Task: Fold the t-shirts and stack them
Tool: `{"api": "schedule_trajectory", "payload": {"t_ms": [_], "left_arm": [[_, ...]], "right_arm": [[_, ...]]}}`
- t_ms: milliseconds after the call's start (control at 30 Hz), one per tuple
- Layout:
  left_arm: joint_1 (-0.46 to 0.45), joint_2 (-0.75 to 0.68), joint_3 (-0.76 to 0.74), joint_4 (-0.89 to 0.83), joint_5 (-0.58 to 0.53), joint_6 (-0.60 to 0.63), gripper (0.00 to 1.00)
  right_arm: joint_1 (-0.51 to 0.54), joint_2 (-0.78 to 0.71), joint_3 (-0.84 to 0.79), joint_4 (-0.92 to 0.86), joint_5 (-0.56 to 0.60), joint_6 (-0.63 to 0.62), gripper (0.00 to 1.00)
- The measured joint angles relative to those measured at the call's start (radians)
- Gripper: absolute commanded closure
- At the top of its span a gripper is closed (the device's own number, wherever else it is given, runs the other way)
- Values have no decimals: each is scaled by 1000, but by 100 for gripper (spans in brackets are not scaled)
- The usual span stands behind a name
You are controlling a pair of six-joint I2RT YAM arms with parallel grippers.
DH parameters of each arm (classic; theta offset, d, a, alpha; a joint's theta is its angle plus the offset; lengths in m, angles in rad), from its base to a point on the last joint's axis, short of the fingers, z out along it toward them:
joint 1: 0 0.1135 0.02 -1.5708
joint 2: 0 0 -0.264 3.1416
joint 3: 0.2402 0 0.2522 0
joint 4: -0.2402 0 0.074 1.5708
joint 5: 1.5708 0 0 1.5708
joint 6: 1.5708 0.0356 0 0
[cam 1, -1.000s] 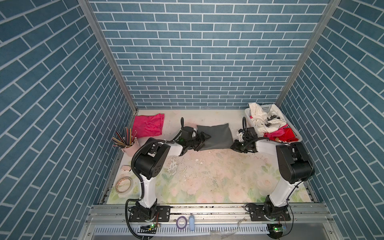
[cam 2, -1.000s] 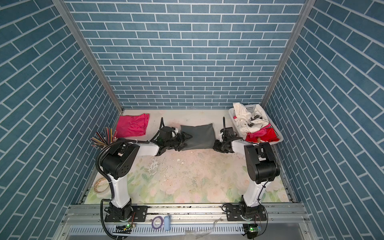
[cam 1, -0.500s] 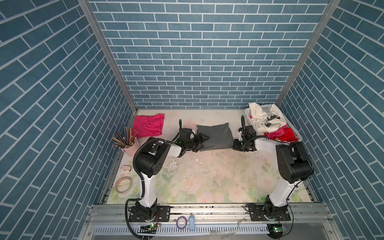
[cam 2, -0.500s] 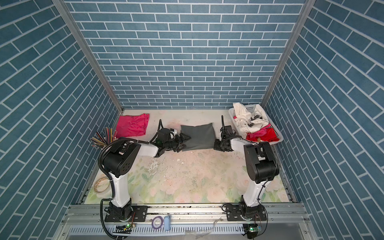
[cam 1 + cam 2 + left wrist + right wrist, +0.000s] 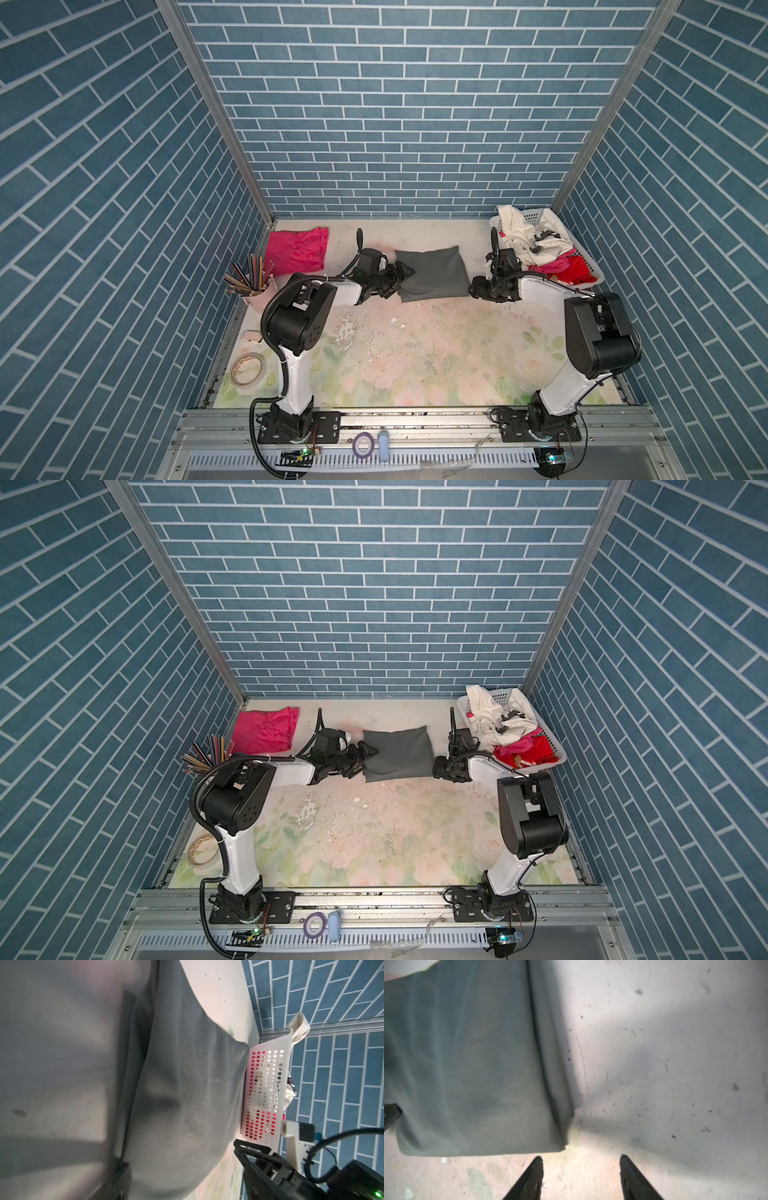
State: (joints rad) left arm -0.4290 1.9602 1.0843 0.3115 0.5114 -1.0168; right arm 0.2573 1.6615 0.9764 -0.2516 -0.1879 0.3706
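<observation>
While the right gripper [image 5: 581, 1159] stands with jaws apart and empty just beside a corner of the folded dark grey t-shirt [image 5: 432, 274], the left gripper [image 5: 401, 277] is spread wide at its opposite edge. The hot pink t-shirt [image 5: 297, 249] lies well apart, back-left.

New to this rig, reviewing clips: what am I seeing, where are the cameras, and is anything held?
Two robot arms stand at a table, each ending in a gripper. Two pictures look down from overhead; two come from cameras on the wrists. A folded dark grey t-shirt lies in the middle, a pink t-shirt far left, a white basket of clothes far right, plus a cup of pencils and a tape roll. The left gripper and right gripper sit open at opposite sides of the grey shirt. Neither seems to hold anything.
</observation>
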Motion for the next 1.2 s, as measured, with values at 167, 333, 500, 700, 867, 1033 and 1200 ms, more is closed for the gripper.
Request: {"api": "schedule_trajectory", "payload": {"t_ms": [167, 333, 500, 700, 867, 1033, 1200], "left_arm": [[-14, -104, 126, -242, -246, 203, 14], [-43, -204, 193, -322, -472, 377, 14], [-1, -137, 230, -358, -406, 458, 14], [-26, -8, 259, -414, -349, 494, 15], [-43, 77, 292, -454, -283, 497, 15], [-48, 122, 317, -488, -254, 500, 17], [-55, 143, 349, -503, -245, 505, 22]], "right_arm": [[-5, -101, 5, -8, -24, 0, 11], [-19, -128, 6, -9, -53, -1, 9], [-23, -128, 6, -13, -78, 1, 8], [-24, -128, -10, -10, -99, 6, 8], [-25, -129, -30, -9, -109, 10, 8], [-28, -141, -45, -1, -117, 17, 7], [-29, -141, -45, 8, -126, 18, 7]]}}
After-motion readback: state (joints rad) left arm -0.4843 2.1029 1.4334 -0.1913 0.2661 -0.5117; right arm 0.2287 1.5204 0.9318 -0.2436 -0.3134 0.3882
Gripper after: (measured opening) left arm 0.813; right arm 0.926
